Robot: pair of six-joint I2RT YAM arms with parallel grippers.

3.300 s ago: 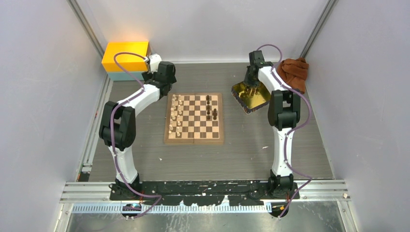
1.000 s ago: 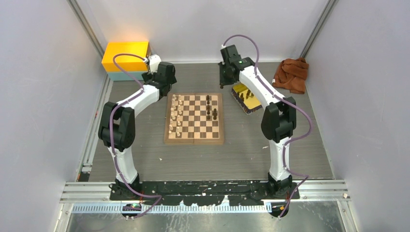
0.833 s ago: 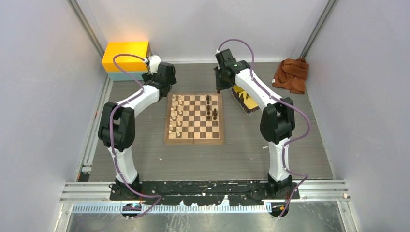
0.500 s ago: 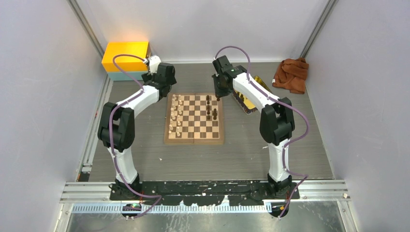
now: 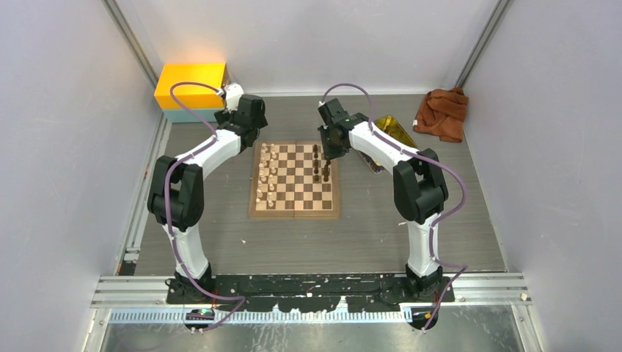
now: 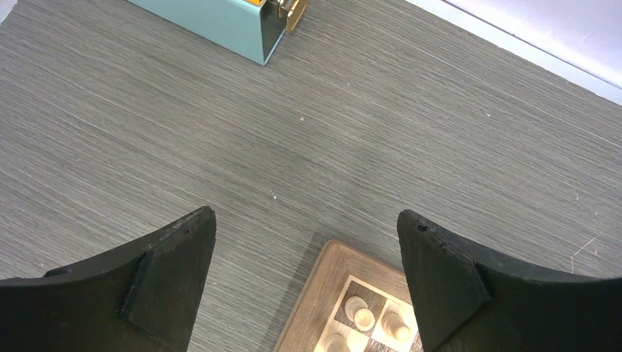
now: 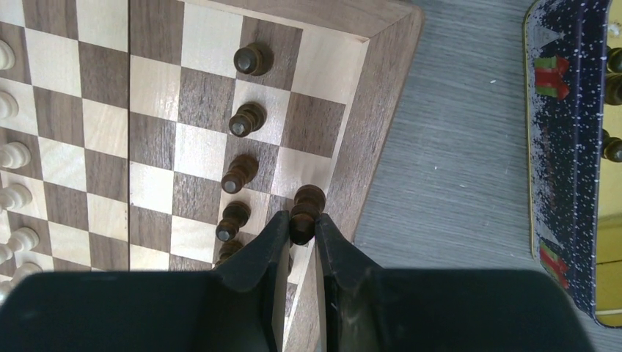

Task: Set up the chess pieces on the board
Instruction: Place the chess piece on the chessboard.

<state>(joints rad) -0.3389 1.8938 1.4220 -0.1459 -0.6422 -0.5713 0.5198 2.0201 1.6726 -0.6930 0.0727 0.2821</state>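
The board (image 5: 297, 213) lies mid-table, with pale chess pieces (image 5: 268, 176) filling its left columns and a few dark ones (image 5: 317, 167) near its right side. My right gripper (image 5: 330, 155) hangs over the board's far right corner. In the right wrist view it (image 7: 301, 224) is shut on a dark chess piece (image 7: 306, 199) above an edge square, beside a file of dark pieces (image 7: 239, 172). My left gripper (image 6: 304, 227) is open and holds nothing above the bare table beyond the board's far left corner (image 6: 330, 271), where two pale pieces (image 6: 361, 314) stand.
A dark blue tin with a yellow inside (image 5: 389, 136) lies right of the board; its wall (image 7: 565, 147) shows close by, with more dark pieces (image 7: 612, 150) in it. A yellow-topped teal box (image 5: 191, 88) stands at the far left and a brown cloth (image 5: 442, 110) at the far right.
My right arm has swung left from the tin to the board's far right corner, carrying the dark piece. The left arm has not moved.
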